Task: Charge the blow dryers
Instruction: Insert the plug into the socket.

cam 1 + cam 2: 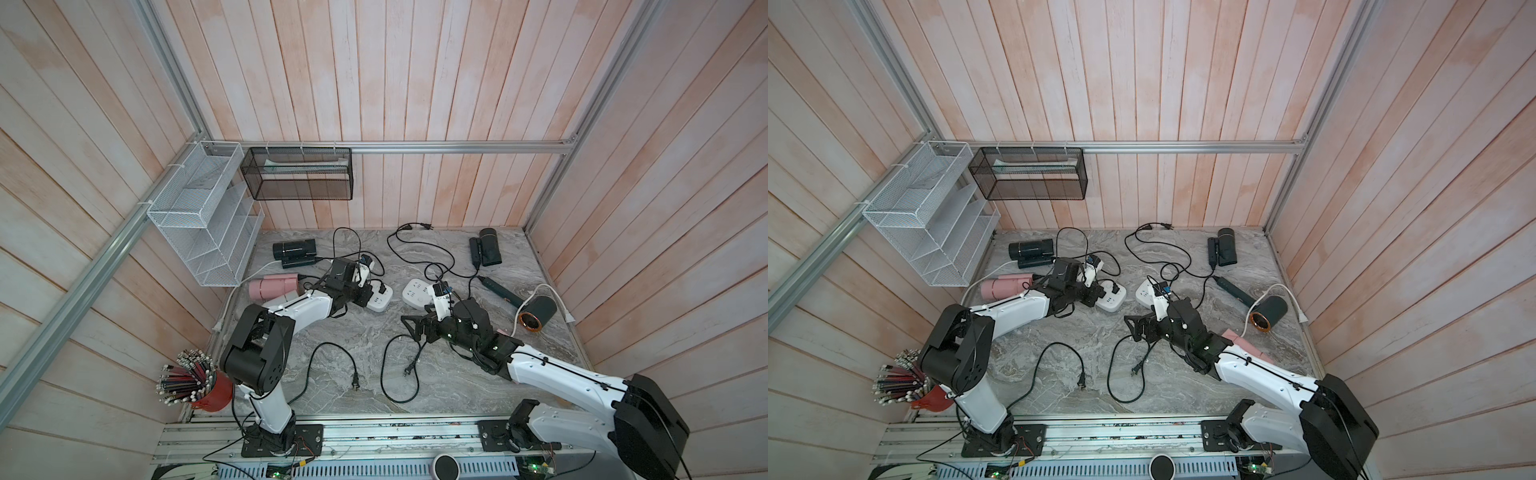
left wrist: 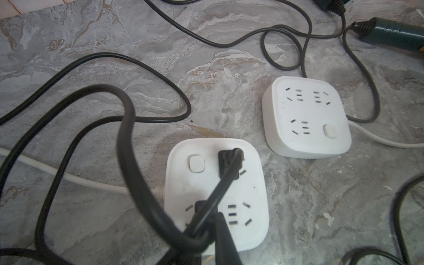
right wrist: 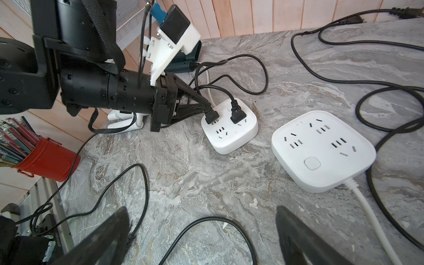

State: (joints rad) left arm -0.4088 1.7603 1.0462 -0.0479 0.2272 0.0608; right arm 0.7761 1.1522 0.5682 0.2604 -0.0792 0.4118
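currently we record, on the grey marbled table (image 1: 365, 332):
item one, left gripper (image 3: 207, 112), pressed together on a black plug (image 3: 211, 117) held at a socket of the left power strip (image 3: 229, 142); the prongs show just above the socket face, so we cannot tell how far in they are; a second black plug (image 3: 237, 115) sits in the neighbouring socket of that strip;
item two, right gripper (image 3: 200, 208), fingers spread wide and gripping nothing, well above the table near the right power strip (image 3: 321, 149), whose sockets all lie uncovered; both white square strips lie near each other at mid table in both top views;
item three, blow dryers, all lying on the table: a black blow dryer (image 1: 295, 251) at the back left; a pink blow dryer (image 1: 272, 286) just in front of it, beside the left arm; a second black blow dryer (image 1: 486, 247) at the back right; a dark green blow dryer (image 1: 536, 313) with a copper-ringed mouth near the right edge;
item four, a loose plug (image 1: 355, 380) and another loose plug (image 1: 408, 369), on the front of the table between the arms;
item five, red pencil cup (image 1: 216, 395) at the front left corner; white wire rack (image 1: 203, 216) and black mesh basket (image 1: 299, 174) hung on the walls.
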